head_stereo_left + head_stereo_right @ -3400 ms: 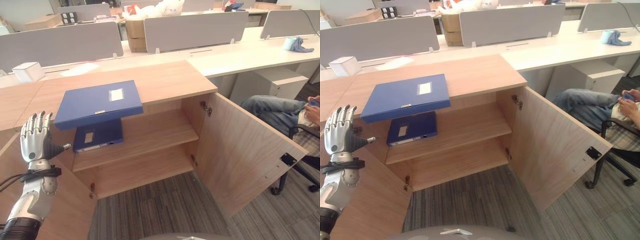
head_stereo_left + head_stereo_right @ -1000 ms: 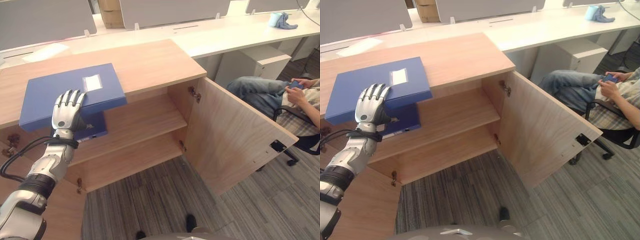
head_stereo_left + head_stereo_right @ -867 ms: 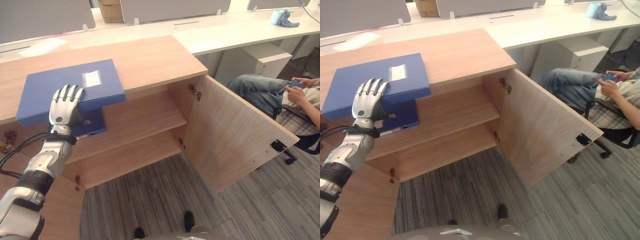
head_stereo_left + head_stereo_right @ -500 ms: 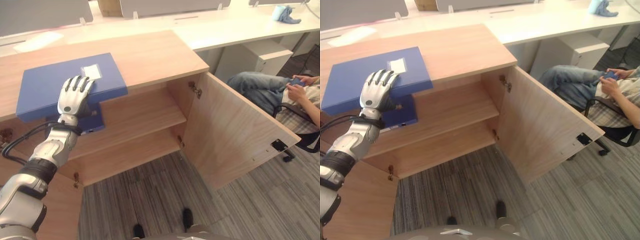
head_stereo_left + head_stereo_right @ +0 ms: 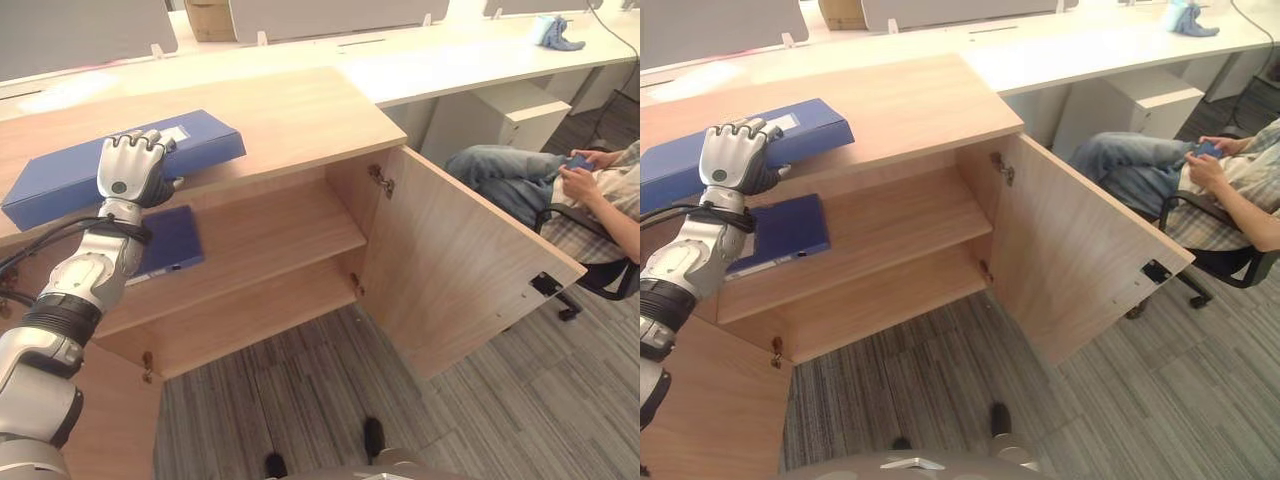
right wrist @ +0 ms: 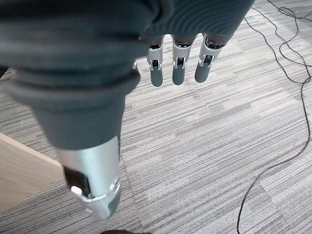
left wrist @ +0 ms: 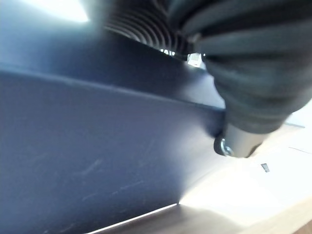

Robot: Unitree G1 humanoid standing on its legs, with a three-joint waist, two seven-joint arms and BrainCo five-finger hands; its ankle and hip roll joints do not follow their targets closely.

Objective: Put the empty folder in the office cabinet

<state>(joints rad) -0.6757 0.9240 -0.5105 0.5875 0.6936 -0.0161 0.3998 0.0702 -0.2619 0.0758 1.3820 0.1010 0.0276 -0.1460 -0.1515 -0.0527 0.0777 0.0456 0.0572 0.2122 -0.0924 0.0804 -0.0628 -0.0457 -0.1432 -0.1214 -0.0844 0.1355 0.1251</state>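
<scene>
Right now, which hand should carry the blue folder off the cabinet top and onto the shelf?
Left. The left hand is curled over the blue folder's front edge on the cabinet top; the right hand hangs open over carpet.

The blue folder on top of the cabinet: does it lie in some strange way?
Yes. The blue folder lies crooked on the cabinet top, one corner past the front edge, with the left hand curled over that edge.

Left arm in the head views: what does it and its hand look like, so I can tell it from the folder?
The left arm is silver-grey, built of rounded segments with dark bands at the joints. The left hand has silver fingers, a silver back plate with a small dark round mark, and a dark band at the wrist.
</scene>
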